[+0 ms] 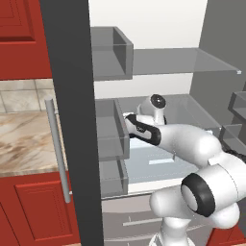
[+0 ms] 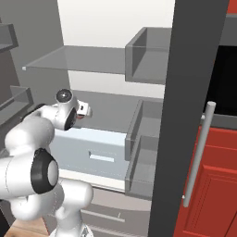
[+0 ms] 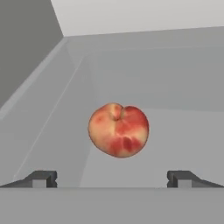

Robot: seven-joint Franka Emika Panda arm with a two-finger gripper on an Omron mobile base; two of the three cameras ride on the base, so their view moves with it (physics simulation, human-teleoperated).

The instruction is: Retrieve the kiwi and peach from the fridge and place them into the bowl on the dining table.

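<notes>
We are reaching into the fridge (image 1: pixel 144 62) with our fingers (image 3: pixel 112 179) spread wide, grasping nothing. The peach (image 3: pixel 118 130) is sitting on the shelf (image 3: pixel 175 131), away from its edges. Bumping it might roll it away.

No readable text anywhere tbh, the fridge (image 1: pixel 72 120), its shelves and the peach (image 3: pixel 118 130) carry no labels or numbers.

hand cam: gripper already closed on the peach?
No: the peach sits on the fridge shelf ahead of the gripper, whose fingertips stand wide apart, not touching it.
</notes>
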